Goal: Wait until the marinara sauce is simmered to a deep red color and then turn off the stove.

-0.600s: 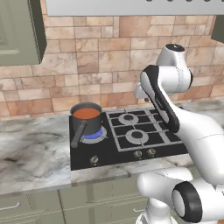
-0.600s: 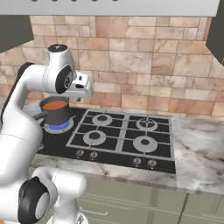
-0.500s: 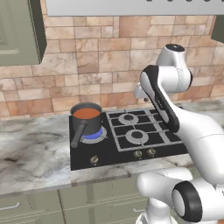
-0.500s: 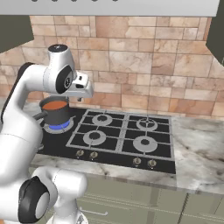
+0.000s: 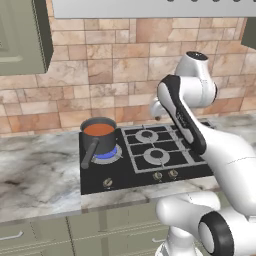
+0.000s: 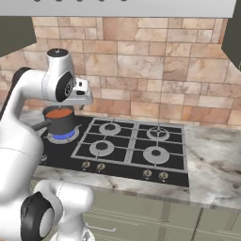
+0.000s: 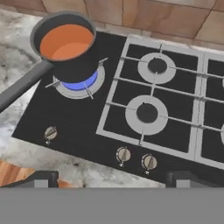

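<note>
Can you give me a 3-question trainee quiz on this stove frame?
1. True or false: the burner under the saucepan is lit.
2. What colour is the marinara sauce? A) deep red B) orange C) green
3. Is the gripper open or shut?

Key:
1. True; a blue flame shows beneath the pan on the stove.
2. B.
3. Open; it hangs above the knobs, touching nothing.
</note>
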Motion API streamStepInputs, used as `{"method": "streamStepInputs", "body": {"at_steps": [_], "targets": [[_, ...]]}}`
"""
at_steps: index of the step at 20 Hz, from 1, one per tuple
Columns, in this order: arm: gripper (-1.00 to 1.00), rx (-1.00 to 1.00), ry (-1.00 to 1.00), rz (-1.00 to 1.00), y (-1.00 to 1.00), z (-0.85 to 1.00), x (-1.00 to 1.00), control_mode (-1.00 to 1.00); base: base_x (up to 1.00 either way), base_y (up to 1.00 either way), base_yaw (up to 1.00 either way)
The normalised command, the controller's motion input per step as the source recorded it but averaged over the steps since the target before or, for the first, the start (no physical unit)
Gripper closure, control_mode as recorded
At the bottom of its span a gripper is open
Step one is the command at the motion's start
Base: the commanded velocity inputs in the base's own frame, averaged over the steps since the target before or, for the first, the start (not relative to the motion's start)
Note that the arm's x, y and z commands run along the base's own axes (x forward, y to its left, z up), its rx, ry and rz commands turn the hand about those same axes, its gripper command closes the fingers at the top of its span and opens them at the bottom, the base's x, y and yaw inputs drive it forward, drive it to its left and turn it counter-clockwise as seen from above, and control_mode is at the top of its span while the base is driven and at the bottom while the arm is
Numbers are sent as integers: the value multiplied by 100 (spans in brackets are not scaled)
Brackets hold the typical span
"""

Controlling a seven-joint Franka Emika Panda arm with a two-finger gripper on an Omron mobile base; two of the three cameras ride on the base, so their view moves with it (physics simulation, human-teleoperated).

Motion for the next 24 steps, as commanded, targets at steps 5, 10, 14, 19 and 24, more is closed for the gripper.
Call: {"method": "streamStepInputs", "body": {"at_steps": [5,10,14,19,24], "targets": [[-100,-2,0,41,71,-3,-61,-100,0,0,0],[-100,-9,0,29,95,-4,-50,-100,0,0,0],[-100,-12,6,12,69,-2,-28,-100,0,0,0],[-100,-3,0,0,8,-4,0,-100,0,0,0],[-100,-1,2,0,12,-35,0,-100,0,0,0]]}}
